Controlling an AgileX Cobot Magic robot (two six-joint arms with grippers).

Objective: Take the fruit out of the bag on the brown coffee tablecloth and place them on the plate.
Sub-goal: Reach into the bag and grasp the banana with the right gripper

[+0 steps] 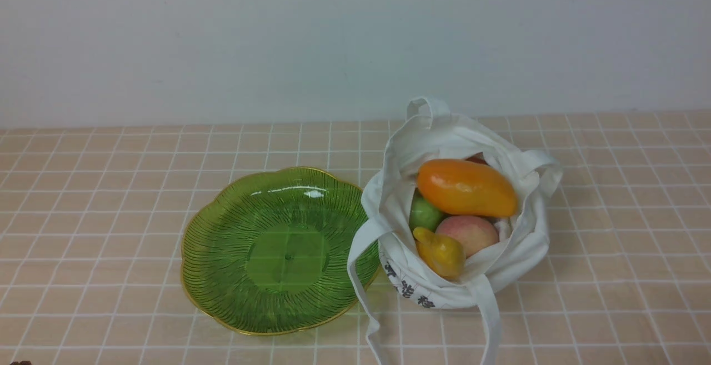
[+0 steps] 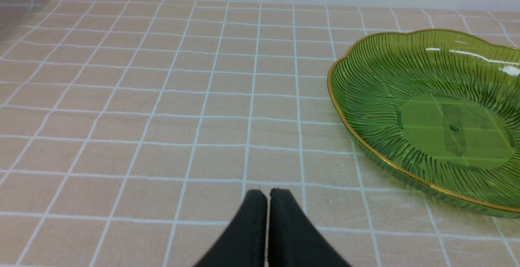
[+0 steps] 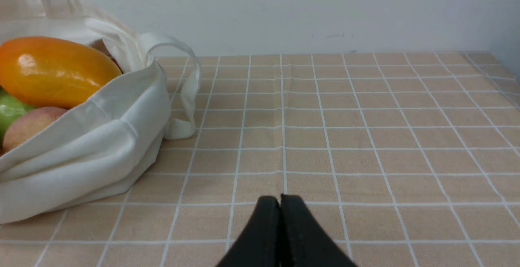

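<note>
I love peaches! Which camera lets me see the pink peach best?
The front view: it looks down into the open bag, so most of the peach shows, next to the mango and the yellow fruit. The right wrist view catches only part of it above the bag's edge. The left wrist view shows no peach.

Your left gripper [image 2: 267,196], fingers pressed together, hovers over the checked tablecloth [image 2: 162,108] near the green plate [image 2: 367,96].
</note>
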